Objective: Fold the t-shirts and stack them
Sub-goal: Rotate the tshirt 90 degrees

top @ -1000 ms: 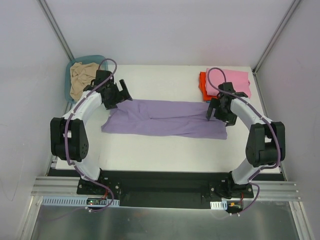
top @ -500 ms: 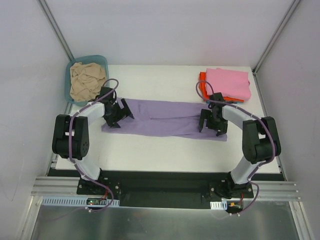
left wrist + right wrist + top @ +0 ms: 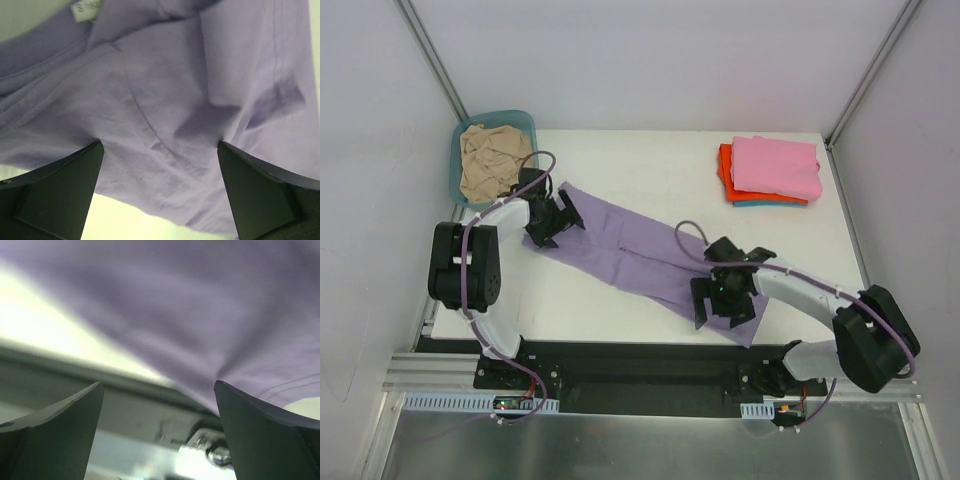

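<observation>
The lavender-purple t-shirt (image 3: pixel 630 255) lies in a long folded strip, running diagonally from back left to the front edge. My left gripper (image 3: pixel 555 220) is open, fingers spread and pressed on the shirt's left end; the left wrist view shows the cloth (image 3: pixel 165 100) and its white neck label (image 3: pixel 85 9) between the wide jaws. My right gripper (image 3: pixel 725 303) is open on the shirt's near-right end; in the right wrist view the cloth (image 3: pixel 200 305) reaches the table's front edge. A folded pink shirt (image 3: pixel 775 165) tops an orange-red one (image 3: pixel 725 170) and a teal one (image 3: pixel 760 204).
A teal plastic basin (image 3: pixel 525 120) at the back left corner holds a crumpled beige shirt (image 3: pixel 490 160). The black front rail (image 3: pixel 640 360) runs just below the right gripper. Grey walls enclose the white table (image 3: pixel 650 170).
My right gripper swept from the right side toward the front edge, dragging the shirt's right end with it, so the strip went from level to diagonal. My left gripper stayed on the left end.
</observation>
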Robot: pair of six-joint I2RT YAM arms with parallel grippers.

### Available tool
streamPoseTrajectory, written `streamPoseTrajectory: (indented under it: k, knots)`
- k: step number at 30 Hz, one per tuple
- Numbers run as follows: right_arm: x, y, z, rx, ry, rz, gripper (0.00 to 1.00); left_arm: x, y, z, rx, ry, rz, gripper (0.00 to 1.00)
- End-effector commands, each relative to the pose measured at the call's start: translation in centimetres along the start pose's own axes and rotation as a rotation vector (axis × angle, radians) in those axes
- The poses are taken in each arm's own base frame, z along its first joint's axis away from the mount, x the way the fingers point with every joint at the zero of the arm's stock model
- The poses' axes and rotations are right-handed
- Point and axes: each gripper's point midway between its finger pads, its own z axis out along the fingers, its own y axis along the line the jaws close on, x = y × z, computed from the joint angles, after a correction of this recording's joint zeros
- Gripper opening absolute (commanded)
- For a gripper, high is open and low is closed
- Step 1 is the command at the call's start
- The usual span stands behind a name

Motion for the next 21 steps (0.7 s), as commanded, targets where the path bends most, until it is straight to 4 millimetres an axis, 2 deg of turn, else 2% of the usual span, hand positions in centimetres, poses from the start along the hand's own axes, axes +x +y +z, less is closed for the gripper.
streamPoseTrajectory:
  k: [1, 3, 5, 7, 8, 10, 11, 12, 13, 14, 15, 16, 18, 19, 21]
  knots:
    - [2.5, 3.9, -4.5, -0.073, -0.007, -0.199, 0.97, -3.2, -0.8, 1.8, -0.014, -0.034, -0.004, 0.99]
    - [0.0, 4.2, -6.6, -0.052, -0.154, -0.253, 0.97, -4.2, -1.9, 2.4, 0.009, -0.034, 0.001, 0.99]
    - [-4.3, 5.4, -9.8, -0.055, -0.373, -0.288, 0.97, -4.9, -2.7, 2.5, 0.032, -0.035, 0.013, 0.99]
    - [-7.1, 6.6, -12.2, -0.073, -0.493, -0.309, 0.97, -5.5, -2.7, 2.4, 0.028, -0.051, 0.026, 0.99]
    - [-8.3, 7.2, -13.0, -0.091, -0.537, -0.327, 0.97, -5.9, -2.9, 2.4, 0.029, -0.062, 0.034, 0.99]
    - [-10.3, 7.9, -12.9, -0.11, -0.544, -0.317, 0.97, -5.9, -3.2, 2.8, 0.042, -0.05, 0.048, 0.99]
    - [-11.9, 9.1, -14.1, -0.148, -0.591, -0.318, 0.97, -6.1, -3.5, 2.7, 0.053, -0.048, 0.046, 0.99]
    - [-12.6, 9.6, -13.0, -0.16, -0.554, -0.309, 0.97, -5.9, -4.0, 2.7, 0.072, -0.034, 0.041, 0.99]
    - [-13.7, 9.4, -12.9, -0.162, -0.55, -0.273, 0.97, -5.7, -4.1, 2.8, 0.082, -0.026, 0.037, 0.99]
    - [-14.0, 10.0, -12.6, -0.204, -0.514, -0.261, 0.97, -5.7, -4.3, 2.7, 0.088, -0.023, 0.033, 0.99]
    - [-14.2, 9.7, -11.8, -0.207, -0.482, -0.231, 0.97, -5.7, -4.2, 2.8, 0.088, -0.025, 0.028, 0.99]
    - [-15.1, 8.5, -10.3, -0.193, -0.438, -0.176, 0.97, -5.8, -4.2, 2.8, 0.087, -0.029, 0.03, 0.99]
    - [-15.7, 7.2, -8.8, -0.192, -0.396, -0.105, 0.97, -6.4, -4.8, 2.9, 0.101, -0.04, 0.047, 0.99]
    - [-16.2, 6.2, -7.4, -0.182, -0.36, -0.067, 0.97, -6.2, -5.0, 3.4, 0.115, -0.015, 0.048, 0.99]
    - [-16.5, 5.2, -6.0, -0.169, -0.333, -0.04, 0.97, -7.1, -6.6, 3.6, 0.167, -0.007, 0.051, 0.99]
